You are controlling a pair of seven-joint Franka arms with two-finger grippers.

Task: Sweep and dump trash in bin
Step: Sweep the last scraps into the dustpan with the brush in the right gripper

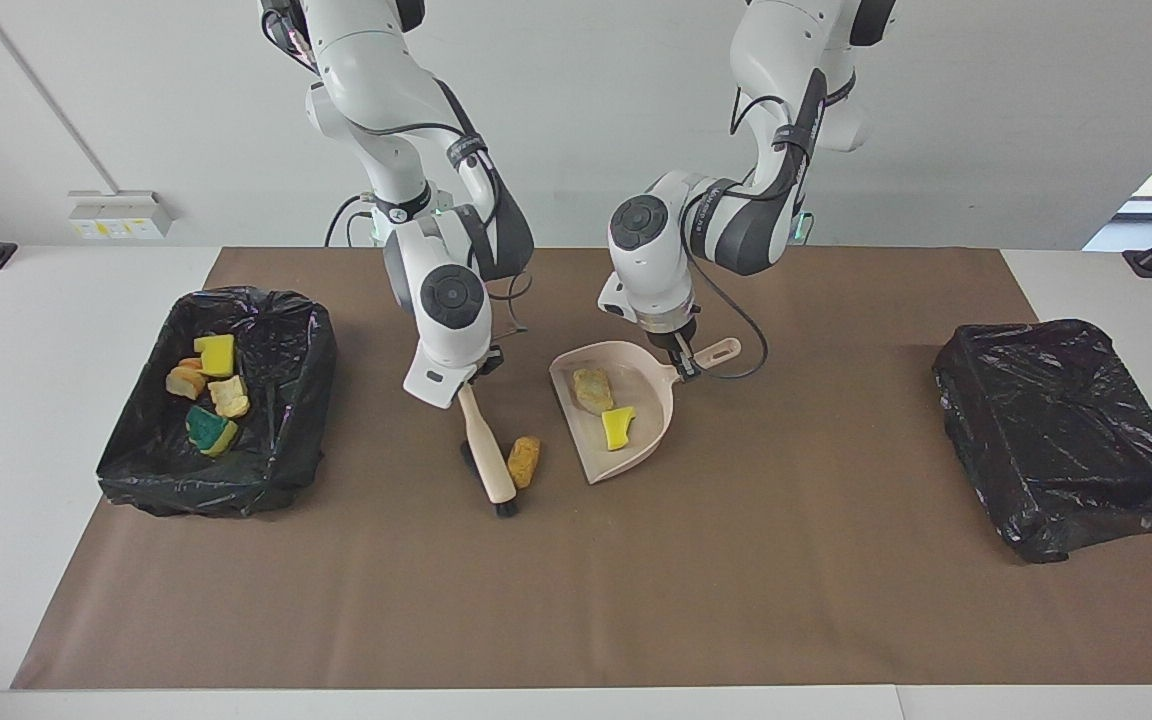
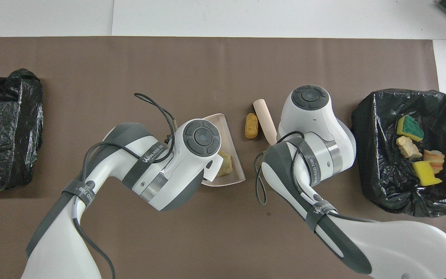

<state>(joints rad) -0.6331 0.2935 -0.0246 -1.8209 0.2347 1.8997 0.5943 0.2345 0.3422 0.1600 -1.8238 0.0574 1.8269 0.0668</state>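
Observation:
My right gripper (image 1: pixel 473 386) is shut on the beige handle of the brush (image 1: pixel 487 446), whose black bristles (image 1: pixel 504 506) are down on the mat. An orange-brown scrap (image 1: pixel 523 461) lies on the mat between the brush and the pale pink dustpan (image 1: pixel 648 432); it also shows in the overhead view (image 2: pixel 251 126). My left gripper (image 1: pixel 684 366) is shut on the dustpan's handle. In the pan lie a tan scrap (image 1: pixel 593 390) and a yellow sponge chunk (image 1: pixel 618 427). In the overhead view both grippers are hidden under the arms.
A black-lined bin (image 1: pixel 288 420) at the right arm's end holds several scraps, among them a green-backed sponge (image 1: pixel 208 428) and a yellow chunk (image 1: pixel 216 354). A second black-lined bin (image 1: pixel 1056 440) stands at the left arm's end. A brown mat (image 1: pixel 736 580) covers the table.

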